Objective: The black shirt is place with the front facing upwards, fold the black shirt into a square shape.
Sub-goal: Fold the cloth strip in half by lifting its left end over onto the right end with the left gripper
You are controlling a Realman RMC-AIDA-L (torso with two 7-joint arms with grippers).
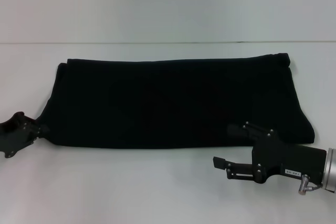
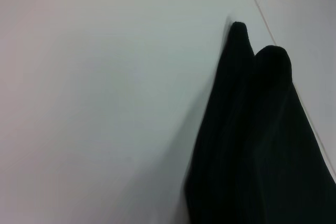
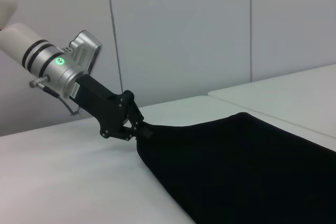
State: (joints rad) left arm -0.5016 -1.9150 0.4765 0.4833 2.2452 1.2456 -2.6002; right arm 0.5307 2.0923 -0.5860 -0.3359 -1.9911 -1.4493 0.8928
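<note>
The black shirt, folded into a long band, lay left-to-right across the table; the left gripper was clamped on its near-left corner, the right gripper, jaws apart, straddled its near-right edge

Plain black cloth shirt: soft matt fabric, no sheen, faint lengthwise creases, rounded folded edges in the left wrist view. White table: smooth flat top, slight satin sheen, thin seam line along the far side. Left black claw: hard matt plastic or coated metal with small screw heads; wrist housing behind it is brushed silver metal, then a glossy white arm shell with black bands. Right black claw: same matt black hard finish, silver metal cuff at the wrist.
</note>
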